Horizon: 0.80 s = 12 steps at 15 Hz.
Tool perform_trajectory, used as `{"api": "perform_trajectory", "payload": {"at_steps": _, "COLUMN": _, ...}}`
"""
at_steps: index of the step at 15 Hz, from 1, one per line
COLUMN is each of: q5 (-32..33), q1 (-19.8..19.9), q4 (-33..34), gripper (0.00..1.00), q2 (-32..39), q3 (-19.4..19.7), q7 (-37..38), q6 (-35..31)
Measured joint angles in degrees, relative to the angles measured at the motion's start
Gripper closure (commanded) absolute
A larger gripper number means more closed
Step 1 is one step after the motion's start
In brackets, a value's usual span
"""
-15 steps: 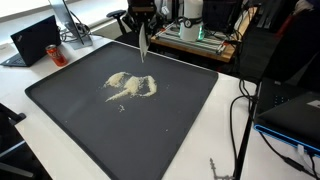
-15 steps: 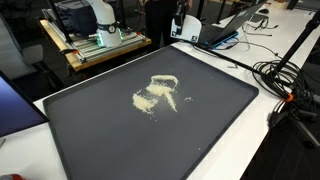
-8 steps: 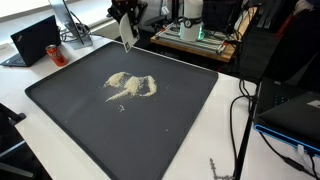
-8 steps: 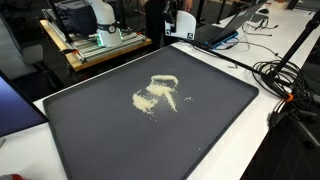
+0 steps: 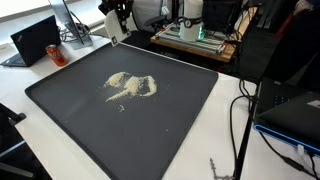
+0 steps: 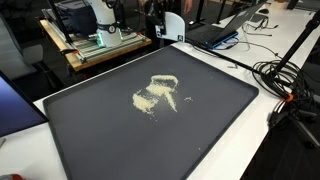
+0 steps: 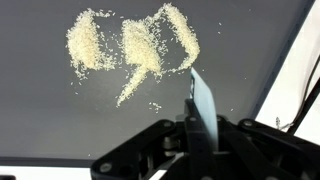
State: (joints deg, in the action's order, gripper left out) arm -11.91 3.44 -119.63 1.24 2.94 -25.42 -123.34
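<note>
End effector [image 7: 200,128]: clamped on thin white card [image 7: 201,98], above tray [image 5: 185,110].
Tray: rice [image 5: 130,86] scattered at its middle.

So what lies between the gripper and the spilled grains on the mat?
In the wrist view, only bare dark mat and a few stray grains lie between the spilled grains and the white card clamped in the gripper.

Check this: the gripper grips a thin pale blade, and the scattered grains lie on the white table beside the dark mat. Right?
Wrong in one respect: the grains lie on the dark mat itself, near its middle, as both exterior views show. The gripper does grip a thin pale blade.
</note>
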Motion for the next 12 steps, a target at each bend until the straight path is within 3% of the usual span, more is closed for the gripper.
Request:
{"api": "perform_trajectory", "payload": {"at_steps": 7, "q5": 1.2, "q1": 0.95, "q4": -2.69, "gripper": 0.99, "q2": -0.39, "q3": 2.26, "q7": 7.32, "q6": -6.81}}
{"api": "perform_trajectory", "payload": {"at_steps": 12, "q5": 9.61, "q1": 0.93, "q4": -4.59, "gripper": 0.99, "q2": -0.62, "q3": 2.25, "q7": 16.45, "q6": -11.13}}
